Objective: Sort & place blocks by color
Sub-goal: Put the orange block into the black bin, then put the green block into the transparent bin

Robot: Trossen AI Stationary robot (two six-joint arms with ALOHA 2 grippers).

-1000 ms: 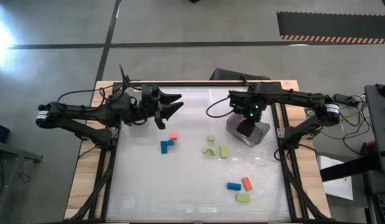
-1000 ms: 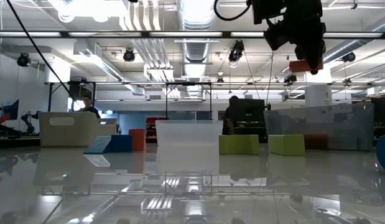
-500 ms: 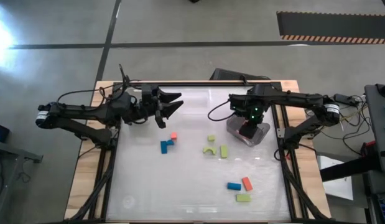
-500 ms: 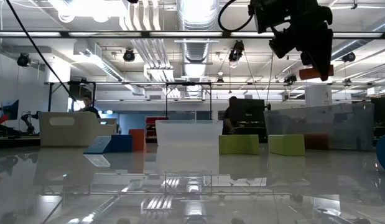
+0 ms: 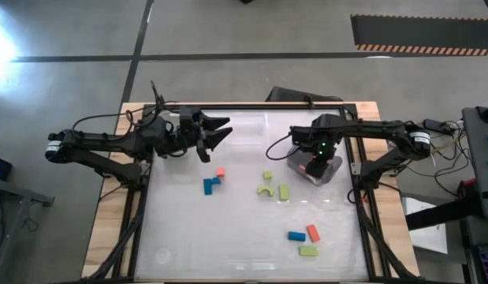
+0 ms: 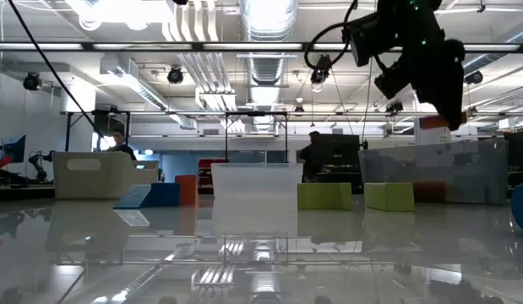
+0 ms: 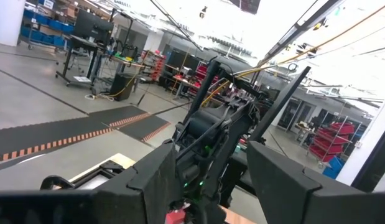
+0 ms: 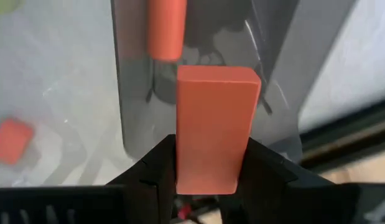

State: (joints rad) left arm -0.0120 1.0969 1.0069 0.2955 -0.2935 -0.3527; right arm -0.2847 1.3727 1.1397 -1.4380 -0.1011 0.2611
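My right gripper (image 8: 214, 163) points down, shut on a red-orange block (image 8: 217, 124), above a clear plastic bin (image 5: 326, 171) at the table's far right. Another red-orange block (image 8: 164, 28) lies inside that bin. My left gripper (image 5: 226, 128) hangs open and holds nothing above the table's far left. Loose blocks lie flat on the table: a red one (image 5: 221, 171) and a blue one (image 5: 210, 185) at the middle left, a green arch (image 5: 266, 190) in the middle with one green brick behind it and another to its right, and a blue (image 5: 296, 236), a red (image 5: 313, 233) and a green (image 5: 308, 251) block near the front. My right gripper pinches the red-orange block by its two long sides (image 8: 186, 168) between its two fingers, at one end of the block. The fingers come from above and stand across the block's length. The block sticks out sideways from the fingers, about level, lifted clear above the bin.
A pale bin (image 6: 96, 175) and a white bin (image 6: 255, 179) show at the table's far side in the low view. Dark frame rails (image 5: 259, 106) run along the table's far edge. Open tabletop lies at the front left.
My right gripper has come down toward the clear bin with the red-orange block, which stays pinched and about level. My left gripper has kept still.
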